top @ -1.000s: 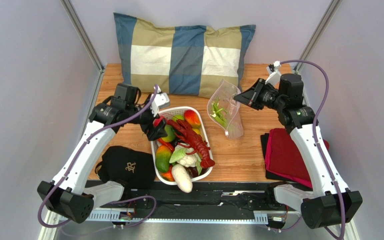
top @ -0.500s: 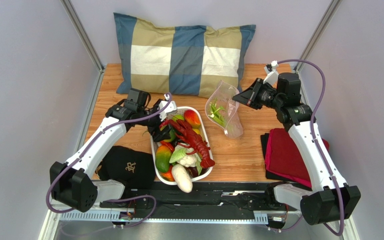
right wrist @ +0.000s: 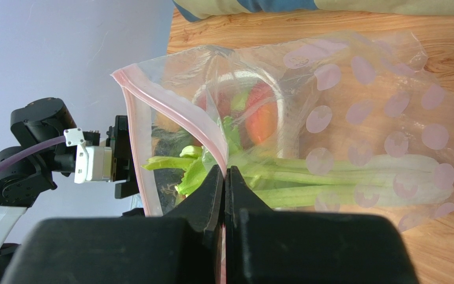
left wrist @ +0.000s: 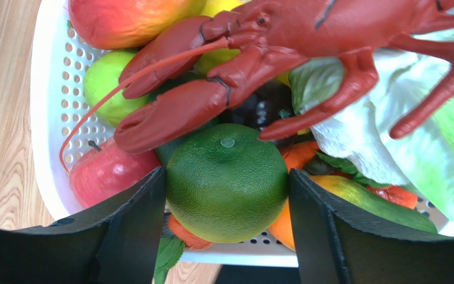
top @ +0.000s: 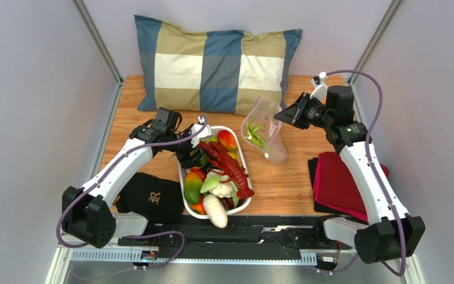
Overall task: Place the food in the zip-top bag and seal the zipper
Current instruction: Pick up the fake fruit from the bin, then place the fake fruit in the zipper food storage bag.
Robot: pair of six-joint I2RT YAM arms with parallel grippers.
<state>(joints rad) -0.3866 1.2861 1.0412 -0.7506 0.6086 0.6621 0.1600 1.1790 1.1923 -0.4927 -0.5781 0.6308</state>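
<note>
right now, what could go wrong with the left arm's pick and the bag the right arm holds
1. The lobster has a claw right against the green fruit that the left gripper flanks; lifting could drag the lobster out of the basket.
2. The right gripper pinches only one spot on the bag rim; the floppy mouth might sag or slip free.

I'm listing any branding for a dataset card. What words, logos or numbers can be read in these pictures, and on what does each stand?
"R", perhaps interlaced with a second letter: a pale monogram on the black fabric item left of the white basket; too small to read for sure.
Zip-top bag: pale round marks only, no lettering.
No other text is readable in any view.
</note>
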